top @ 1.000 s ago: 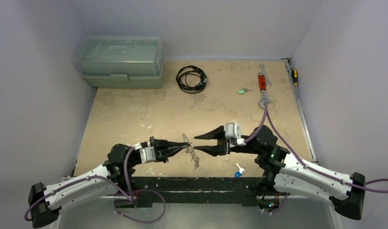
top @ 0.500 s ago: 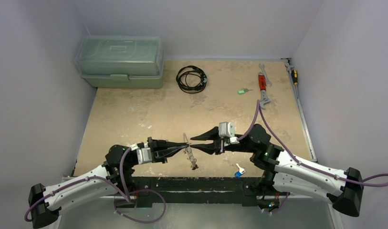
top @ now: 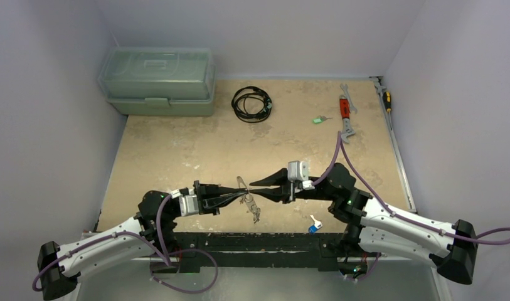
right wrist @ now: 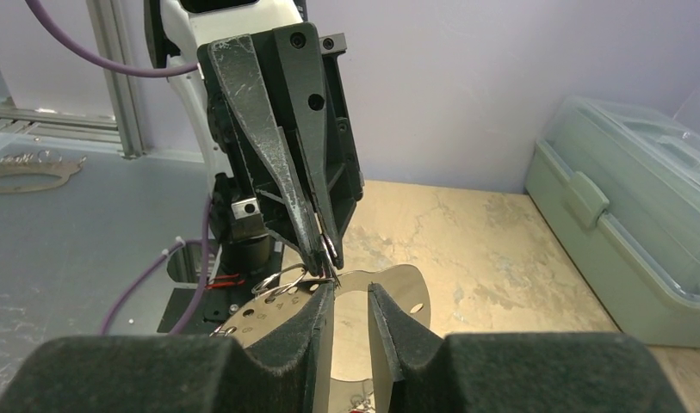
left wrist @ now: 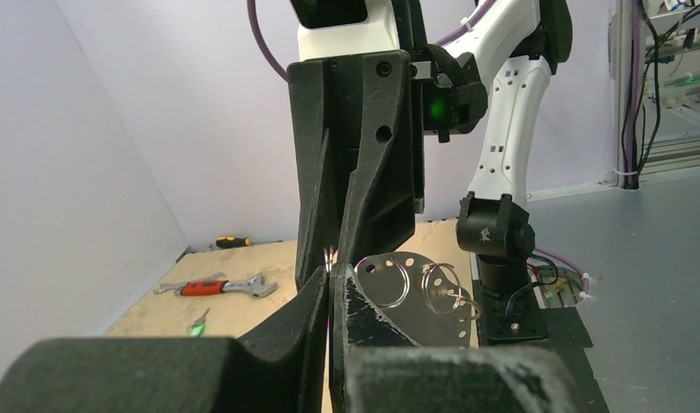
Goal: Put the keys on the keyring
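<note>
Left end effector [top: 238, 195]: clenched on the keyring [right wrist: 328, 248], its thin wire pinched at the tips, above the near part of the desk [top: 177, 150].
Right end effector [top: 253, 188]: released, fingers a narrow gap apart, tips just beside the keyring.
Box [top: 157, 80]: lid shut, contents unclear.
Arms: both raised, meeting tip to tip.
Perforated plate [right wrist: 402, 288]: silver, carrying small rings, at the tips.
Keys: green key [top: 318, 119] far back; blue key [top: 313, 224] near the right base.
Others: cable [top: 252, 103] and wrench [top: 345, 108], well apart.
</note>
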Controlling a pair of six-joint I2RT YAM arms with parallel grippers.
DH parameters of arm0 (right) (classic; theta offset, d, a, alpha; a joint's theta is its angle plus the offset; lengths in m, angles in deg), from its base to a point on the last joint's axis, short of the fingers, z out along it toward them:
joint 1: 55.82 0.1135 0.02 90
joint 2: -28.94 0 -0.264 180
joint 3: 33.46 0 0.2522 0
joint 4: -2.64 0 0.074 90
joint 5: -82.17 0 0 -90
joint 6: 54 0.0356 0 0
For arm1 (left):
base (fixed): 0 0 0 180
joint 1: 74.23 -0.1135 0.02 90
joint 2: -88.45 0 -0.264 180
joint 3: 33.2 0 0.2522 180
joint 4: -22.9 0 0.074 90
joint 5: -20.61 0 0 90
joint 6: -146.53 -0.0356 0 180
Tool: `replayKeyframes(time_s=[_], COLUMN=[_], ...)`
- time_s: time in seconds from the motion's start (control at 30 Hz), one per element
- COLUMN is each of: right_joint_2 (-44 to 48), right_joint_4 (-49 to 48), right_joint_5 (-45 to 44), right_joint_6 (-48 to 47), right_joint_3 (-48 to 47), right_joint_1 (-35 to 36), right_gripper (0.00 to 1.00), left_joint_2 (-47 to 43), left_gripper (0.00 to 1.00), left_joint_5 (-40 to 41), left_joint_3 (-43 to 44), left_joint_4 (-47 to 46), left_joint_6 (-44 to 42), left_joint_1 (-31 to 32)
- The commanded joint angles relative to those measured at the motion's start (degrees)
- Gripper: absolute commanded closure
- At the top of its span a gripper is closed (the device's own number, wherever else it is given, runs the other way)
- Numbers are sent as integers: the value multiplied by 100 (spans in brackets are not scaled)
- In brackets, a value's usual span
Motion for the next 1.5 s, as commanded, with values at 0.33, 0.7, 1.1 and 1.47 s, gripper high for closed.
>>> replayKeyframes(time_s=[0.33, 0.7, 1.1, 1.47], right_joint_2=[-46, -50, -132, -275], right_joint_4=[-225, -258, 138, 374], right_joint_5=[362, 270, -196, -1492], right_joint_6=[-45, -54, -424, -1047], right_joint_3=[-241, -247, -356, -332], right_joint_1=[17, 17, 17, 24], right_gripper=[75, 93, 100, 100], left_joint_2=[209, 231, 267, -108], left_gripper=[100, 100, 78, 47], left_joint_5=[35, 47, 30, 708], left_joint_3=[-6, -74, 136, 533], left_joint_4=[-554, -640, 86, 1155], left_joint_6=[74, 98, -12, 141], left_joint_1=[21, 21, 21, 21])
